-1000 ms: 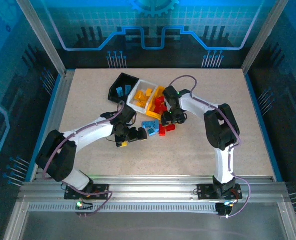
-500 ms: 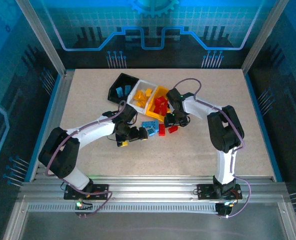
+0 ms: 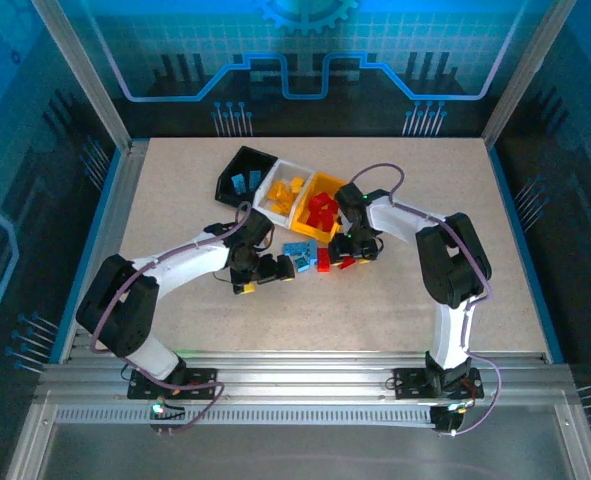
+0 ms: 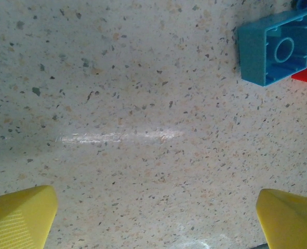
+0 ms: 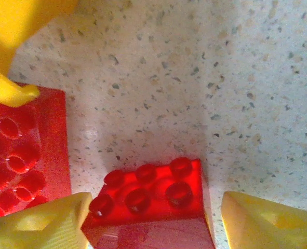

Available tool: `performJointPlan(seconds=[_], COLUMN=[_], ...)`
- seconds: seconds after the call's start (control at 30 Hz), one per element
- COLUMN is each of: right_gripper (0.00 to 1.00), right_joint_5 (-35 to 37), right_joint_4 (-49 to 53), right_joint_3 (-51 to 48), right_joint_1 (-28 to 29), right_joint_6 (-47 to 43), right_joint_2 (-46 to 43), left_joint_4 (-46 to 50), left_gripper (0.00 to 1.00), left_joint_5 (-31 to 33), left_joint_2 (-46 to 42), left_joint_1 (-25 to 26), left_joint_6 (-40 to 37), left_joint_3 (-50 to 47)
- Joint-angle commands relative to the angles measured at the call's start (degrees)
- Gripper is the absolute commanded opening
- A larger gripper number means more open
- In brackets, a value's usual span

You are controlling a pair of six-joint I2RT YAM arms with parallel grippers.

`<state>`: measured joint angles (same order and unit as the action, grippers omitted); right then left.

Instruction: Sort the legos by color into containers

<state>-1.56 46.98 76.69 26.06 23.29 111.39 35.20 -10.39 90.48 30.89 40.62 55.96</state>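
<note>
Right gripper (image 5: pixel 153 228) is open, jaws astride a red brick (image 5: pixel 150 199) at the bottom centre of the right wrist view; nothing is gripped yet. Risk 1: the grip looks off-centre. The fingertip (image 5: pixel 44 223) at lower left of the frame sits against the brick's near corner, while the one at lower right stands off with bare table (image 5: pixel 221 104) between. On closing, the brick may slide or twist before both pads bear, and could squirt out. Risk 2: a second red brick (image 5: pixel 23 150) lies just beside it at the left edge of that frame, close to the same fingertip, and may get nudged or pinched along. Risk 3: a yellow-orange edge fills the upper left of the frame. It is probably the wall of the yellow-orange bin (image 3: pixel 325 180), though I cannot tell for sure, and it looks near enough to catch on the lift. Risk 4: in the top view the left gripper (image 3: pixel 275 268) sits just left of the loose pile at mid-frame, near the right gripper, so the arms could foul each other. Left gripper is also open and empty. Its wrist view has bare table between the fingertips and an upturned blue brick (image 4: pixel 275 46) in the upper right corner, well apart from the jaws. In the top view the bins sit just above the pile: red pieces in the yellow-orange bin, yellow in the white bin (image 3: pixel 267 200), blue in the black bin (image 3: pixel 245 160).
</note>
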Motion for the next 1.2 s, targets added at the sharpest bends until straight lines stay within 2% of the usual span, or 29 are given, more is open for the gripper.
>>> performJointPlan(seconds=[0.0,0.27,0.47,0.63,0.83,1.07,1.17], right_gripper=[0.64,0.48,0.47,0.47,0.48,0.5,0.55], right_joint_5=[-0.5,0.1,0.2,-5.0,-11.4,-10.9,-10.6], right_joint_4=[0.6,1.8,5.5,6.0,3.7,5.6,6.8], right_joint_3=[-1.0,0.3,2.7,9.0,18.7,32.8,37.7], right_joint_1=[-0.6,-0.5,-0.7,-1.6,-2.6,-3.9,-4.4], right_joint_6=[0.1,0.1,1.0,3.3,7.5,8.1,8.2], right_joint_2=[0.4,-0.8,-6.1,-7.9,-1.6,9.9,13.3], left_joint_4=[0.2,0.3,0.3,0.6,2.5,6.4,8.2], left_gripper=[0.99,0.99,0.99,0.99,0.99,0.99,0.99], left_joint_5=[-1.4,-1.1,-1.0,-1.1,-0.7,-0.7,-0.3], left_joint_2=[-2.1,-3.5,-3.8,-3.8,-4.9,-8.1,-9.2], left_joint_1=[-0.3,-0.4,-0.4,-0.4,-0.7,-1.4,-1.4], left_joint_6=[0.8,0.8,0.5,0.0,-1.2,-3.8,-5.2], left_joint_3=[-1.5,-3.0,-2.9,-2.6,-1.6,-1.4,-1.3])
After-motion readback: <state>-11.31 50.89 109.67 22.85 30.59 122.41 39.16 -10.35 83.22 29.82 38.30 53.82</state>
